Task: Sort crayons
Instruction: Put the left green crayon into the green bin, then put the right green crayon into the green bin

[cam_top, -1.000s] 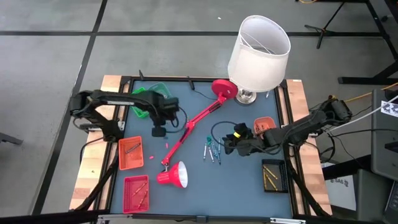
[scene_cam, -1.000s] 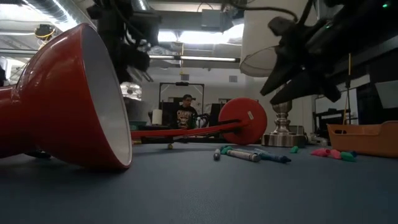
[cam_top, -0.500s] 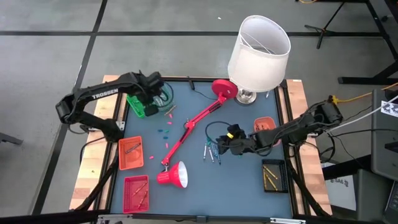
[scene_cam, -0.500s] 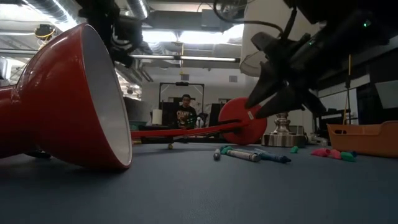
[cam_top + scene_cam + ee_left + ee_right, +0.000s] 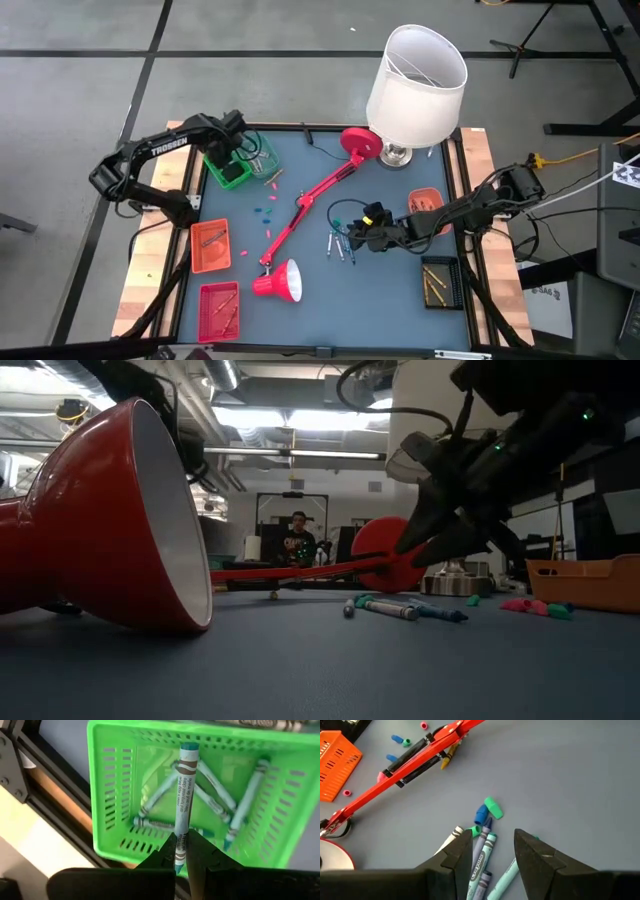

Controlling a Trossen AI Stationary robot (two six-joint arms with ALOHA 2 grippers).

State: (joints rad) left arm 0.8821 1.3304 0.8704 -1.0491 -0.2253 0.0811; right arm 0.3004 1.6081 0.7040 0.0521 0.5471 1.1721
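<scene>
Left claw [image 5: 180, 851] clenched on teal crayon [image 5: 184, 802] above green basket [image 5: 105, 800]; right claw [image 5: 492, 851] released.

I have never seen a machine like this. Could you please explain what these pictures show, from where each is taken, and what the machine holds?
It is a robot with two dark arms at a table, each ending in a two-finger gripper. It is sorting crayons into small baskets.

One picture looks straight down from above. One looks level across the table top. The other two come from cameras on each arm's wrist.

The left gripper is shut on a teal crayon and holds it over the green basket, where other crayons already lie. The right gripper is open, just above a small pile of crayons in the middle of the table.

Also on the table: a red desk lamp lying down, a white-shaded lamp standing, orange and red baskets, a dark basket, and small pencil-cap erasers.
</scene>
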